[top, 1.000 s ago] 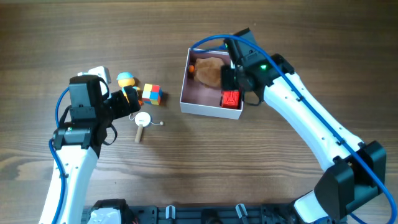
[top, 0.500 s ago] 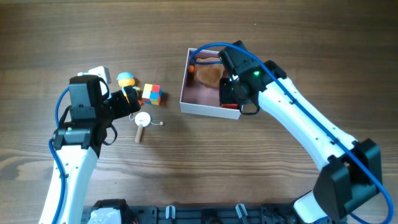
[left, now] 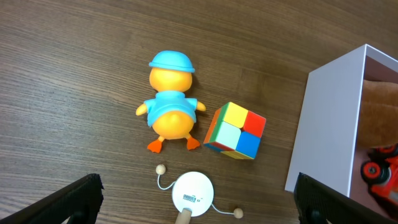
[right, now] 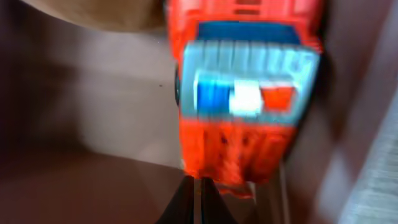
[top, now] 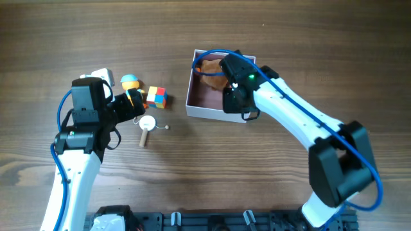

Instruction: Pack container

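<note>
The container (top: 204,110) sits near the table's (top: 212,167) middle; in its near right corner the right gripper (top: 234,97) is just above a red truck (right: 242,93), fingers shut and empty; the left gripper (left: 198,199) gapes wide above a duck (left: 169,102) and a cube (left: 236,130).

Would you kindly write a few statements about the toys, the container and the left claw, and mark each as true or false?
1. The duck lies outside the container. True.
2. The cube is inside the container. False: it sits on the table, right beside the duck.
3. The left claw is open and holds nothing. True.
4. The container is empty. False: a red truck and a brown plush are in it.
</note>
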Robot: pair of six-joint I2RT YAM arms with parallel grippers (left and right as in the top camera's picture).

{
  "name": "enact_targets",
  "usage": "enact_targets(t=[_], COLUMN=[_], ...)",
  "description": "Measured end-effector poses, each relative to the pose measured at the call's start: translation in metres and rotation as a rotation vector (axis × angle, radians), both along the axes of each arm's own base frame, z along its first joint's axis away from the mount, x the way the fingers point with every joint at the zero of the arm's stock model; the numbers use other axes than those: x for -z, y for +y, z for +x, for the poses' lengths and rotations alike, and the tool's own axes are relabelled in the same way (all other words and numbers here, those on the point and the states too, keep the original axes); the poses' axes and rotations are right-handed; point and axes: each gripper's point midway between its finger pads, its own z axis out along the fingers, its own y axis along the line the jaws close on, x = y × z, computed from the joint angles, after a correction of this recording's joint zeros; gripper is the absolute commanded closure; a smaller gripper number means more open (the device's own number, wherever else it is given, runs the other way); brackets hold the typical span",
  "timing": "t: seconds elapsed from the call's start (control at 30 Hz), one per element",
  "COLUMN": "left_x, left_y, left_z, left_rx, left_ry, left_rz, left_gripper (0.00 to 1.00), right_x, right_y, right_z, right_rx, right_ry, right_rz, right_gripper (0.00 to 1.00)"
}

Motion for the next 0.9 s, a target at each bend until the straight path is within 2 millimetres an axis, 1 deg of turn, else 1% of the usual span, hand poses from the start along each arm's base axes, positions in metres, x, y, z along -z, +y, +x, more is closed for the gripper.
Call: enact_targets(t=[0.13,0.23,0.33,0.53,0.6,0.67,0.7,0.8,0.83,0.9], left_x=[0.000,0.000,0.000,0.000,0.000,0.000,0.000,0.000,0.000,0.000], left_y=[0.000,0.000,0.000,0.000,0.000,0.000,0.000,0.000,0.000,0.000], left_z=[0.000,0.000,0.000,0.000,0.000,0.000,0.000,0.000,0.000,0.000], left_rx=[0.000,0.000,0.000,0.000,0.000,0.000,0.000,0.000,0.000,0.000], left_ry=[0.000,0.000,0.000,0.000,0.000,0.000,0.000,0.000,0.000,0.000], left_rz=[0.000,0.000,0.000,0.000,0.000,0.000,0.000,0.000,0.000,0.000], left_gripper=[0.00,0.00,0.00,0.00,0.00,0.00,0.00,0.00,0.00,0.00], right_x=[0.019,0.026,0.028,0.024,0.020,0.009,0.004,-0.023,-0.032,-0.056], right_y=[0.003,0.002,0.000,-0.007,-0.008,-0.008,-0.008,-0.007,-0.006,-0.006], right_z=[0.009,0.016,0.021,0.029,0.032,0.035,0.036,0.041,0.042,0.043], right_rx=[0.002,0.007,0.009,-0.002,-0.016,-0.037,-0.043,-0.074,-0.081,-0.090], right_ry=[-0.003,-0.020,-0.043,-0.088,-0.109,-0.141,-0.155,-0.223,-0.244,-0.301], right_rz=[-0.008,-0.025,-0.044,-0.091,-0.099,-0.098,-0.096,-0.082,-0.076,-0.055], right_gripper=[0.96,0.96,0.96,0.96,0.96,0.95,0.91,0.75,0.73,0.70])
